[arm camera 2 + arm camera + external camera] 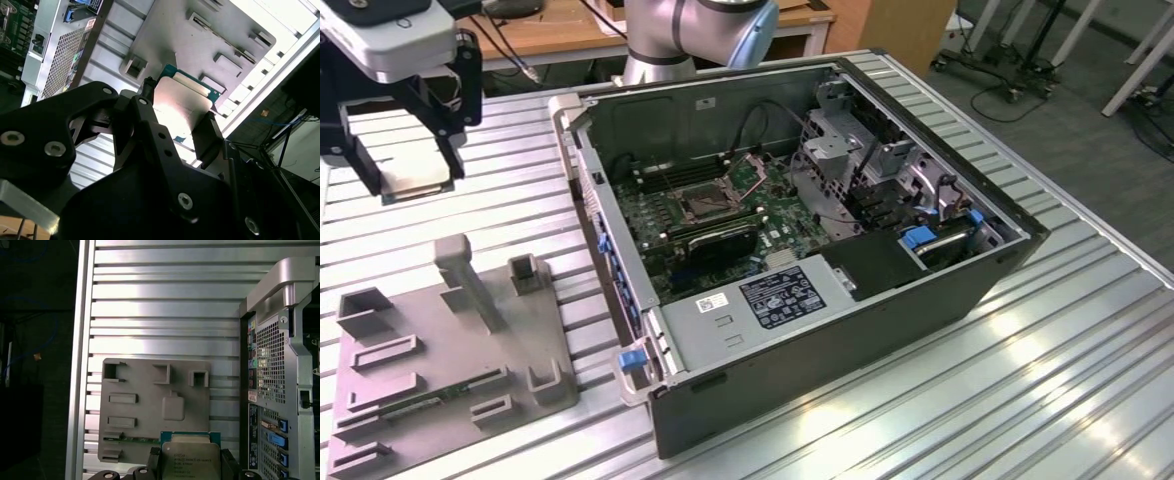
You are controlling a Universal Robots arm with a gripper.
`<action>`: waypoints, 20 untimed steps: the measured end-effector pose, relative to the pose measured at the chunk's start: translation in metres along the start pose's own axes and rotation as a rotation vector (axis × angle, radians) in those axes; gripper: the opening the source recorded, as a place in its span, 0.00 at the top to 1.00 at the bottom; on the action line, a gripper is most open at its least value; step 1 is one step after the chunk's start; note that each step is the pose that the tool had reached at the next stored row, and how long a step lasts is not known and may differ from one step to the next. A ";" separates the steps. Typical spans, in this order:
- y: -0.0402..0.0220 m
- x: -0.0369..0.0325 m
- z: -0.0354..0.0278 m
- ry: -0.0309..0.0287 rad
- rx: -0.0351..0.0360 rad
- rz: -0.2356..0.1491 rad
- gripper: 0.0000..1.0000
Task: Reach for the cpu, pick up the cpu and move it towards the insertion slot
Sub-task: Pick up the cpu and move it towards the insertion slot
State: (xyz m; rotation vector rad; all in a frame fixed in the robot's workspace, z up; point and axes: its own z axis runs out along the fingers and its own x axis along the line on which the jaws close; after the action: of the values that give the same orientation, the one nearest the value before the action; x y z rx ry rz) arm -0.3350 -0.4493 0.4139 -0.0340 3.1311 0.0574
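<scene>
I hold the gripper [416,182] with its fingers closed on two opposite edges of the cpu [191,460], which I judge spares its faces. It hangs above the grey fixture tray [414,370] at six o'clock. In the exterior view the insertion slot [699,205] lies at three o'clock inside the open computer case [854,330]. The side wall [591,180] and cables [754,130] crowd the way.

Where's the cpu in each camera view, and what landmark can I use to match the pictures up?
Exterior view: the cpu sits in the pincer at the exterior view's upper left, above the slatted table.
Second wrist view: the cpu shows its silvery face inside the pincer, with the grey tray behind.
First wrist view: the cpu has its printed face toward the camera, overlapping the grey tray's edge.
Shared landmark: the grey tray.
</scene>
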 end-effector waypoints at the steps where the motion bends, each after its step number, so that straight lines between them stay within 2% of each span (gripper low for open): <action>1: 0.0000 -0.0008 0.0000 0.0000 0.0000 0.000 0.45; 20: -0.0004 -0.0174 0.0001 0.0000 0.0001 0.000 0.45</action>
State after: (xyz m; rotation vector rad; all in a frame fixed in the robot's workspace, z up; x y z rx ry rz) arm -0.3176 -0.4492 0.4139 -0.0339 3.1312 0.0574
